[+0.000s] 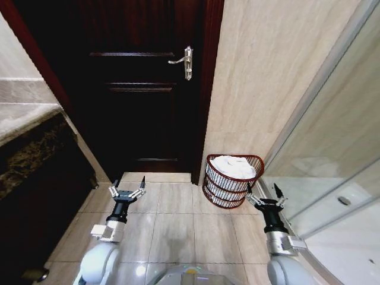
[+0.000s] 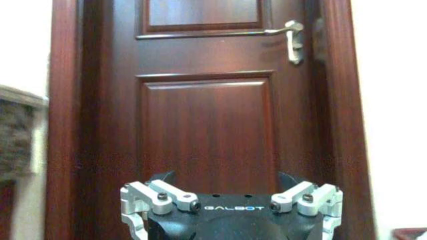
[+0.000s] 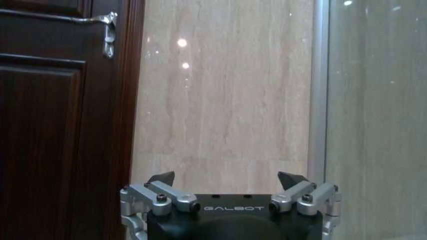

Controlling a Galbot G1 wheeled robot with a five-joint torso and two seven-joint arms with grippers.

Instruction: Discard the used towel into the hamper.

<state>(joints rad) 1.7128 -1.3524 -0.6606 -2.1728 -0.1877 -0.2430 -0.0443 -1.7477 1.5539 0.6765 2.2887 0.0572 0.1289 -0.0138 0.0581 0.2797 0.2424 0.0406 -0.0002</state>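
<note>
The hamper (image 1: 209, 178), a round dark red wire basket, stands on the tiled floor in the corner between the door frame and the glass partition. A white towel (image 1: 233, 166) lies bunched inside it, filling the top. My left gripper (image 1: 126, 189) hovers open and empty over the floor in front of the door, well left of the hamper. My right gripper (image 1: 263, 192) is open and empty too, just right of the hamper and slightly nearer me. In the wrist views the left gripper (image 2: 227, 176) faces the door and the right gripper (image 3: 227, 177) faces the beige wall.
A dark wooden door (image 1: 142, 83) with a silver lever handle (image 1: 184, 61) is shut ahead. A dark stone counter (image 1: 29, 148) juts in on the left. A glass shower partition (image 1: 332, 154) runs along the right. Beige floor tiles (image 1: 178, 219) lie between the arms.
</note>
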